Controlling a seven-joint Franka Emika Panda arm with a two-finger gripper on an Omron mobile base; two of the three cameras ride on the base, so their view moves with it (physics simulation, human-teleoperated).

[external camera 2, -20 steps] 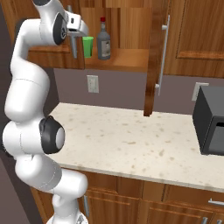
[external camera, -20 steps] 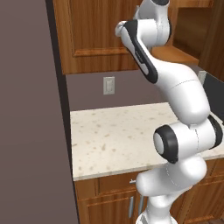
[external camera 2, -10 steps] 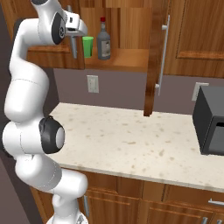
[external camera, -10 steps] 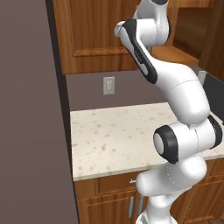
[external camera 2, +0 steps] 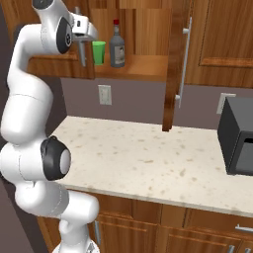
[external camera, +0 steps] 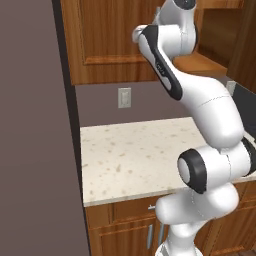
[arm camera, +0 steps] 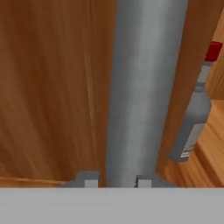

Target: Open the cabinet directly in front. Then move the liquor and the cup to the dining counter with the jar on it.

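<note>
Closing on the left door's handle (arm camera: 146, 87), my end effector (arm camera: 116, 180) has one finger on each side of the silver bar, very near it, but I cannot tell if they already press it. I hold the bar near its middle and square, because from there I judge I can swing this door of the cabinet (external camera 2: 190, 59) outward. The right door (external camera 2: 174, 74) stands open already, its edge toward the room, so the shelf (external camera 2: 132, 63) is in view.

Just beyond my end effector, past the door edge, the liquor (external camera 2: 117, 45) stands upright on that shelf, with its red cap up. The cup (external camera 2: 99, 52) stands just beside it, on the side nearer to my end effector, and the two look slightly apart. Both wait inside because this door half covers them. Below my end effector lies the speckled counter (external camera 2: 148, 158), with a dark appliance (external camera 2: 237, 136) far off along it.
</note>
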